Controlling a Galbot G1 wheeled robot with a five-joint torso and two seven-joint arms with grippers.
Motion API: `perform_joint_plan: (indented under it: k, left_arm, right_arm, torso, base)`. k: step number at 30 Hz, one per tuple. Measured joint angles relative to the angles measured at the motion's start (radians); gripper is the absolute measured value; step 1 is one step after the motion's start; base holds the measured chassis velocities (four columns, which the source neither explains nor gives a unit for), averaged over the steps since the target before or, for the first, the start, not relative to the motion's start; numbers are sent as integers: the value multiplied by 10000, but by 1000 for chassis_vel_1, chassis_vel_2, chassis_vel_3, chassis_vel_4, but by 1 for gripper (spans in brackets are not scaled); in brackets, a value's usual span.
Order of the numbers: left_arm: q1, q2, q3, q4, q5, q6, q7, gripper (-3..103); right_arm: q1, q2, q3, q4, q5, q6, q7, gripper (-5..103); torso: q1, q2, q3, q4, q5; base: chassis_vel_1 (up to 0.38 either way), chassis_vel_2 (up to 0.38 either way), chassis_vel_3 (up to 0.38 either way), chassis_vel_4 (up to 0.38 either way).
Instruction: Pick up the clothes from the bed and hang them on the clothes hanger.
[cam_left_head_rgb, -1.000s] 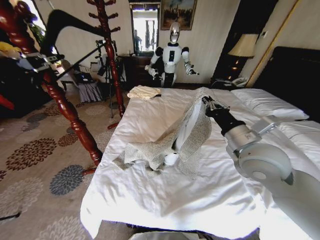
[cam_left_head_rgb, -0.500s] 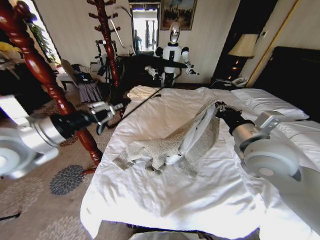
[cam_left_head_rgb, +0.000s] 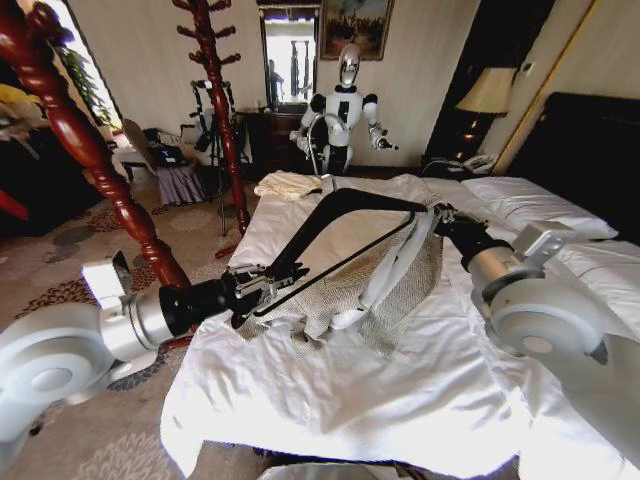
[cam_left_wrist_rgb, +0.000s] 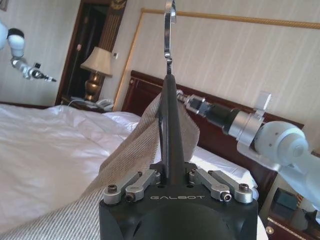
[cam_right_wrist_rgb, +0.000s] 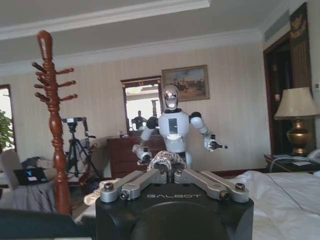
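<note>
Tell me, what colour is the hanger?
Black, with a silver hook; the clothes hanger shows best in the head view.

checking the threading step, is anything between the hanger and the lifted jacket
Nothing visible does. The left gripper holds the hanger over the bed, its far end right at the jacket collar, which the right gripper holds raised. The wooden pole stands off to the side.

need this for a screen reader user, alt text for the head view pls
Left gripper holds a black clothes hanger out over the bed, while the right gripper lifts one edge of the grey-beige knit jacket. Reddish wooden poles stand at left.
</note>
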Motion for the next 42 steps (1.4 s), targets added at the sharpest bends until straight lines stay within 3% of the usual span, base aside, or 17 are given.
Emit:
perform_joint_plan:
  k: [6,11,18,27,42]
  left_arm:
    - [199,-528,366,20,292,7,-50,18]
    - [-267,-686,644,34,244,52,-51,18]
    - [-86,-665,80,38,-174,17,-168,18]
    - [469,-756,-96,45,-54,58,-282,18]
    - [-181,-587,-156,45,-439,-30,-166,18]
  right_arm:
    - [-105,-51,155,445,-4,579,-987,2]
    - [-133,-62,70,435,-136,719,-1231,2]
    - [-219,-68,151,155,-237,731,-1134,2]
    - [-3,17,90,-612,-428,684,-720,2]
    - [326,359,-482,-1079,-780,823,-793,2]
  torso:
    - [0,1,0,-4,0]
    - [0,1,0,-5,1]
    - [0,1,0,-3,0]
    - [1,1,0,-3,1]
    - [1,0,0,-3,1]
  base:
    - [0,0,0,0]
    - [0,0,0,0]
    - [0,0,0,0]
    - [0,0,0,0]
    - [0,0,0,0]
